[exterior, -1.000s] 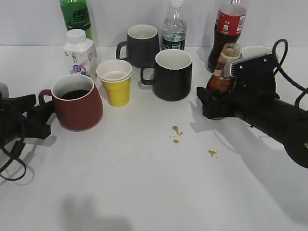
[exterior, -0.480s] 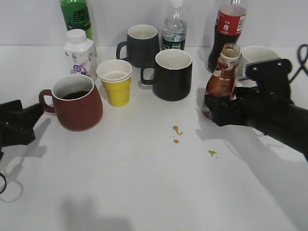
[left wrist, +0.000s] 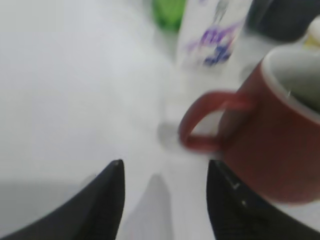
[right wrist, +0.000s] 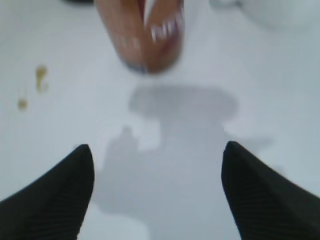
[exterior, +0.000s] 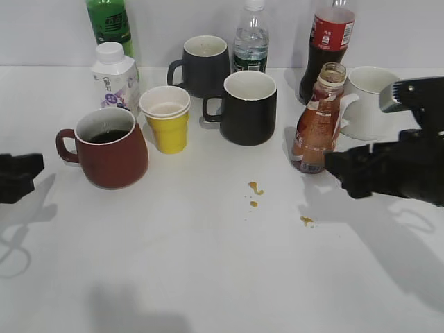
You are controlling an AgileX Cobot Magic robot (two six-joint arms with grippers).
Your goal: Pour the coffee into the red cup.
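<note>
Left gripper (exterior: 21, 177) sits at the far left edge of the white table (exterior: 208, 263), fingers spread apart with nothing between them; in the left wrist view the two dark fingertips (left wrist: 112, 195) frame bare tabletop. It is near the red cup (exterior: 111, 147) but clear of it, with the cup's loop handle turned toward it. The red cup stands upright and holds dark liquid. Behind it stand a white bottle (exterior: 114, 76) and a green bottle (exterior: 109, 24). A yellow paper cup (exterior: 166, 119) stands just right of the red cup. Two black mugs (exterior: 244, 107) stand toward the middle, a clear water bottle (exterior: 251, 41) behind them. Small brown drops (exterior: 254, 187) mark the table in front. The coffee bottle (exterior: 319, 121) stands upright, uncapped, right of centre, before a cola bottle (exterior: 329, 41) and beside a white mug (exterior: 368, 104). Right gripper (exterior: 347, 173) is just right of the coffee bottle, apart from it, fingers wide and empty.
</note>
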